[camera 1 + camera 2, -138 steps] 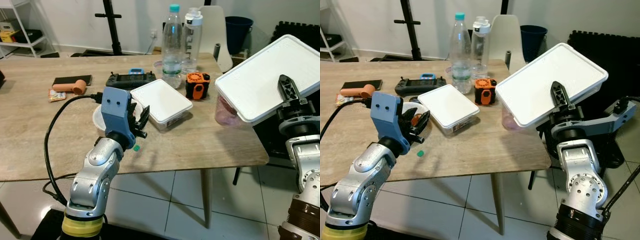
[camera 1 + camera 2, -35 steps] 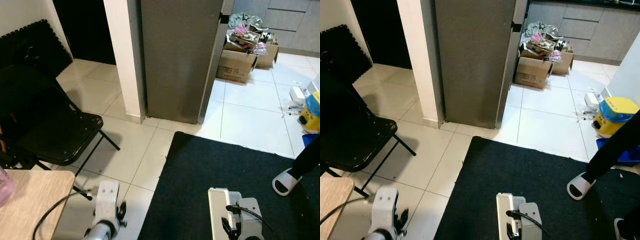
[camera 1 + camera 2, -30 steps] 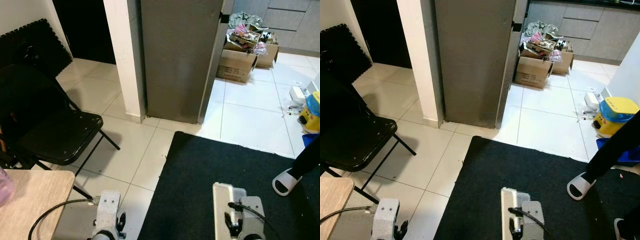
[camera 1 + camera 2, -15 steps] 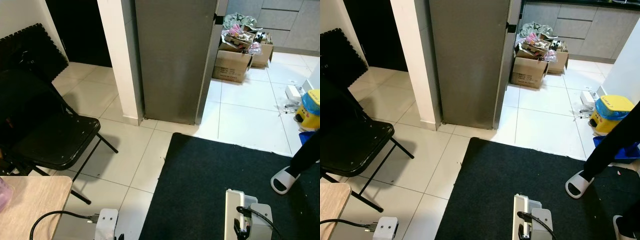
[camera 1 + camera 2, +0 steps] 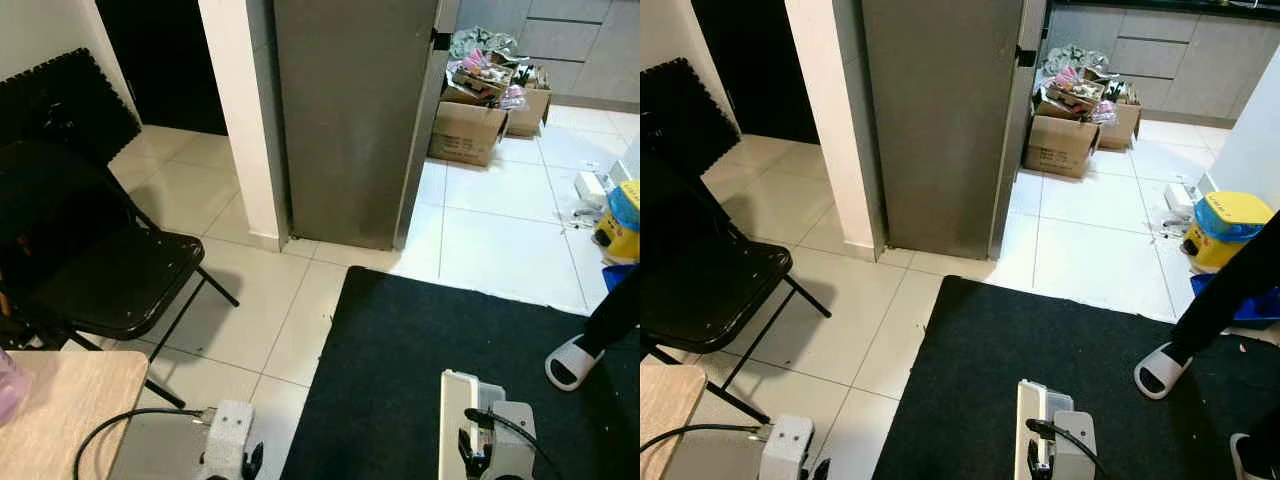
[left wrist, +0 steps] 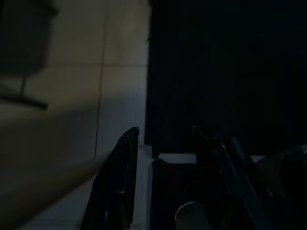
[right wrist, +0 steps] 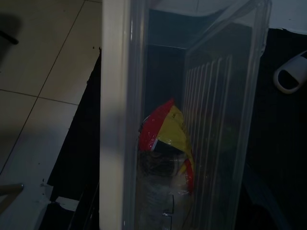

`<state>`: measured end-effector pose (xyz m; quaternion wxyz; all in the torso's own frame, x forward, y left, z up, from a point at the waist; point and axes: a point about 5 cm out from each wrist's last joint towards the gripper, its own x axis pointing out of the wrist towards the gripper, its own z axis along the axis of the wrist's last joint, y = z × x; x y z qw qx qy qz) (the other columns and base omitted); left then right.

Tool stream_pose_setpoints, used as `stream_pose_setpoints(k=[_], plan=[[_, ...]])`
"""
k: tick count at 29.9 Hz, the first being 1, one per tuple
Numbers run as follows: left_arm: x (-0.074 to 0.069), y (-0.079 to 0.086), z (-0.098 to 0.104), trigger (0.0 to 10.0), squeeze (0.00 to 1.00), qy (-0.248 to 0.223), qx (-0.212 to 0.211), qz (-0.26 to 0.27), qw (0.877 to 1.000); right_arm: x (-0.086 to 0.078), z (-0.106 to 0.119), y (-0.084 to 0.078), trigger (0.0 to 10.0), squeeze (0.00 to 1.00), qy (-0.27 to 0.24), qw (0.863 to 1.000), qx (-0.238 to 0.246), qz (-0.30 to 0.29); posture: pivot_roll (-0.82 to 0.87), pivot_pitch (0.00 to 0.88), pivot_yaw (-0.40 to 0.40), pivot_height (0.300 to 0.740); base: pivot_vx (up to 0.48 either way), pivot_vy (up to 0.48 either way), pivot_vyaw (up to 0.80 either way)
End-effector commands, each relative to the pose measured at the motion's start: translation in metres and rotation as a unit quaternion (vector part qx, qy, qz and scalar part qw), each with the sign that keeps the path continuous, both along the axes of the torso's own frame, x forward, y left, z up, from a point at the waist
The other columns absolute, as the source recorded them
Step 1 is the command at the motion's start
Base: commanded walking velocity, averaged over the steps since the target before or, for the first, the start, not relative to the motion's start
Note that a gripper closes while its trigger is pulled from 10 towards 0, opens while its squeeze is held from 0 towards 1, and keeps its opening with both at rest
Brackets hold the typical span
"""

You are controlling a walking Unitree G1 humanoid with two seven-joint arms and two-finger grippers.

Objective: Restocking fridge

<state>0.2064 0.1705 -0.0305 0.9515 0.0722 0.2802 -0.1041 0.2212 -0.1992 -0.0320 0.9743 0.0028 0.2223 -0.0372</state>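
Table scene from 4.6 s ago is gone; my head cam now faces the fridge [image 5: 355, 110], a tall brushed grey-steel slab with flat side and its door edge on the right, standing by a white pillar [image 5: 245, 110]. Versus half a second back the framing sits a touch further left and the left wrist block shows more.

Right gripper [image 7: 96, 211] carries the container [image 7: 192, 96], a clear ribbed plastic box with a white lid, held edge-on low in front of me over the black mat [image 5: 420, 350]. In the wrist cam one black finger lies against the lid side, so the pincer is clamped on the box. Inside, a red-and-yellow wrapped item [image 7: 165, 136] rests on a clear wrapped lump. In the head views the box edge [image 5: 1032, 420] pokes up beside the wrist housing.

Left gripper [image 6: 160, 177] hangs low over the seam between glossy pale tiles [image 5: 230, 300] and the matte dark mat; fingers [image 6: 117, 177] stand apart with nothing between.

Black folding chair [image 5: 100, 270], metal legs, sits left; wood-grain table corner [image 5: 60, 400] at bottom left. Cardboard boxes [image 5: 480, 110] of clutter lie past the fridge. A person's dark leg and white slipper [image 5: 572, 362] stand on the mat's right edge; a yellow-and-blue tub [image 5: 1225, 225] is beyond.
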Motion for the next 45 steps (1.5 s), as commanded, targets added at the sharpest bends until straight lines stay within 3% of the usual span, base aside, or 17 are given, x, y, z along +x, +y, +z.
stream_pose_setpoints(k=[1,24,45], plan=[[-0.008,-0.001,-0.003,10.0,0.0,0.003,0.015,-0.026,1.0,-0.004,-0.002,-0.002,10.0,0.0,-0.001,1.0,-0.002,-0.003,-0.07,0.109,0.026,0.736,0.0,0.0,0.0],[0.0,-0.003,0.001,10.0,0.0,-0.019,0.016,-0.029,0.999,-0.005,-0.005,-0.002,10.0,0.0,0.004,1.0,-0.004,-0.001,-0.07,0.106,0.026,0.736,0.0,0.0,0.0],[0.002,-0.003,-0.001,10.0,0.0,-0.018,0.016,-0.024,0.999,-0.007,-0.007,-0.004,10.0,0.0,0.01,1.0,-0.006,-0.001,-0.07,0.107,0.024,0.736,0.0,0.0,-0.66]])
